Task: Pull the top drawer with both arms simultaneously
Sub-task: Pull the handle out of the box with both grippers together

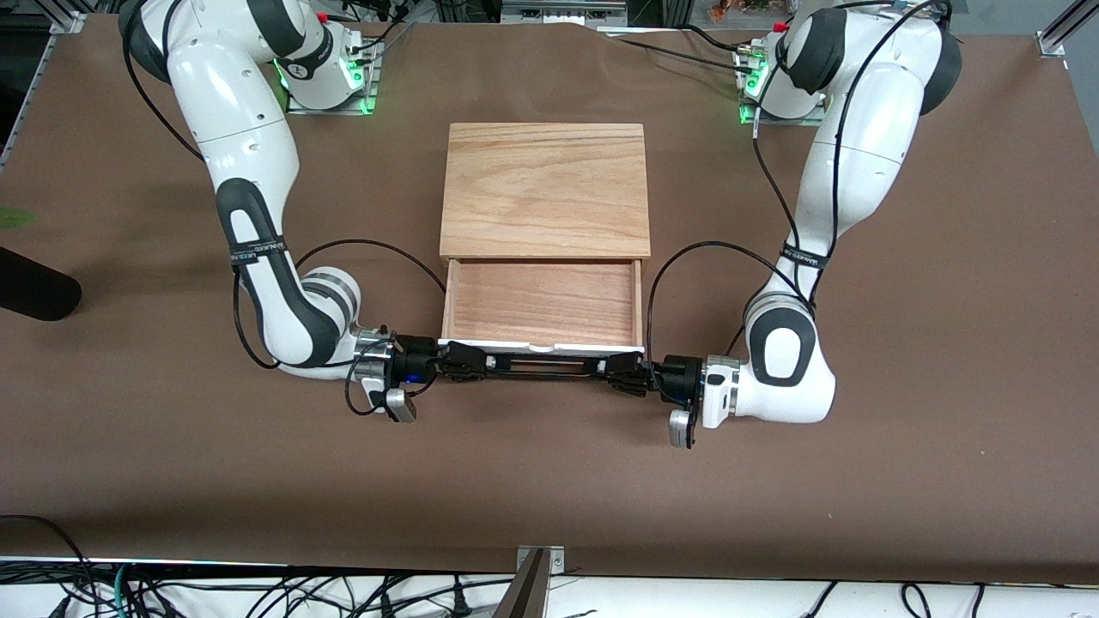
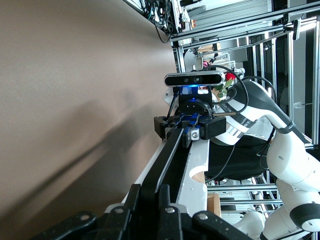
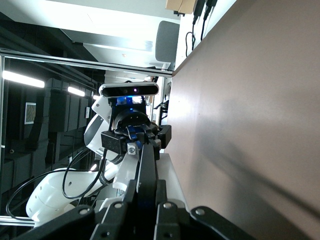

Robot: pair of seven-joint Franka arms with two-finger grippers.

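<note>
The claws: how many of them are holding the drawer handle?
2. The right claw grips the handle of the top drawer toward the right arm's end; the left claw grips it toward the left arm's end.

Right arm: white jointed arm with black joint bands (image 1: 258, 232) comes down from its base and bends at the elbow, forearm low, wrist turned sideways toward the other arm.
Right claw: black two-finger claw (image 1: 464, 361) lies level, fingers clamped on the thin black wire handle (image 1: 537, 364) at its end.
Left arm: matching white jointed arm (image 1: 846, 172) mirrors that pose, elbow low, wrist horizontal.
Left claw: black two-finger claw (image 1: 620, 371) lies level, pointing at the right claw, fingers closed on the same handle's other end.
</note>
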